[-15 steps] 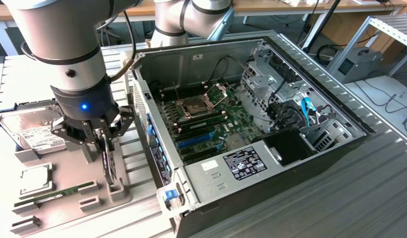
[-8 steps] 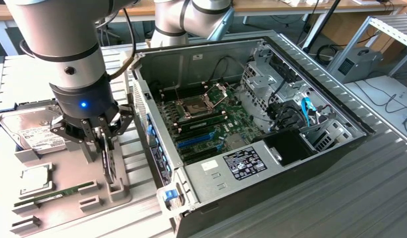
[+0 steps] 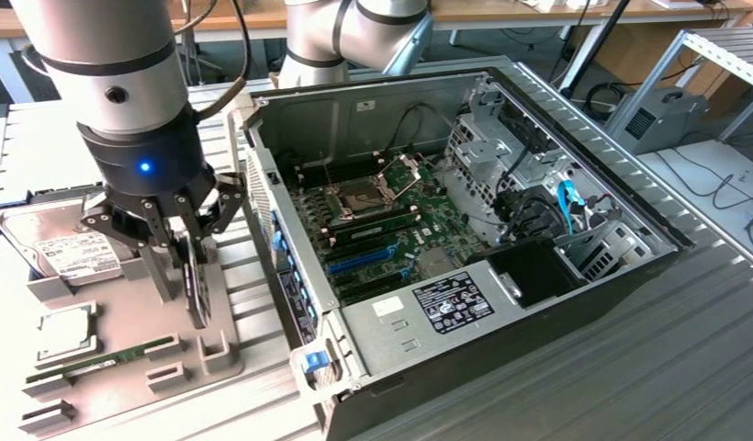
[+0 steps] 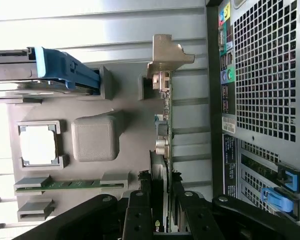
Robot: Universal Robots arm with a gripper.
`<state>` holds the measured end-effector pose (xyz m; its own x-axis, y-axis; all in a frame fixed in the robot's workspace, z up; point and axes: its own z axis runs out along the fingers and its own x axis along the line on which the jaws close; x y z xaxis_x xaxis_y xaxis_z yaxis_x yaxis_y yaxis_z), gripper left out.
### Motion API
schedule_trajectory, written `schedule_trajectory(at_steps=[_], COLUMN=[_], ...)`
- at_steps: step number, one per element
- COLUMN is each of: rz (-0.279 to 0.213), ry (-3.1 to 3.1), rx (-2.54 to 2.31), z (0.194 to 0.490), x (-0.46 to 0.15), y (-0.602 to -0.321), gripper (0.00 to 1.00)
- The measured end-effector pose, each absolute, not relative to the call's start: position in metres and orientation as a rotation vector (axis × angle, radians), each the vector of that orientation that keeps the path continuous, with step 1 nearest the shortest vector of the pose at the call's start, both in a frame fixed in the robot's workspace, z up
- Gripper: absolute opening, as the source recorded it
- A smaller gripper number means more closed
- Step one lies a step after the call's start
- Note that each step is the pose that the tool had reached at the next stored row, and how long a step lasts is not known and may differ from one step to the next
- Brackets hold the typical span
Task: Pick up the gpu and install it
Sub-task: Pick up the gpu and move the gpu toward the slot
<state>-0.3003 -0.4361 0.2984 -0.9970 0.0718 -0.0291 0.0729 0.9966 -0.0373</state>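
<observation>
Over the grey parts tray (image 3: 233, 342), gripper (image 3: 181, 268) is clamped on the gpu (image 4: 162, 127), which stands on edge just beside the PC case (image 3: 542, 367). Risk: narrow pinch lets card pivot, or its bracket (image 4: 167, 52) snags a tray post (image 4: 145, 88) / case wall.

You were working in a robotics lab: a robot arm (image 3: 107, 73) hung over a parts tray (image 3: 107, 386) at nine o'clock of an open computer case (image 3: 536, 367) on the metal counter (image 3: 695, 386), cable-strewn wooden desks (image 3: 500, 11) at twelve.
</observation>
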Motion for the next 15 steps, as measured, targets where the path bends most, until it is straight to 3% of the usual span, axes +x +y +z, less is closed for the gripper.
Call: schedule_trajectory(at_steps=[7,15], rz=[-0.060,-0.060], ry=[3.111,3.111], rx=[0.113,0.113], z=[0.329,0.336], x=[-0.300,-0.300], y=[-0.436,-0.436], gripper=[0.26,0.26])
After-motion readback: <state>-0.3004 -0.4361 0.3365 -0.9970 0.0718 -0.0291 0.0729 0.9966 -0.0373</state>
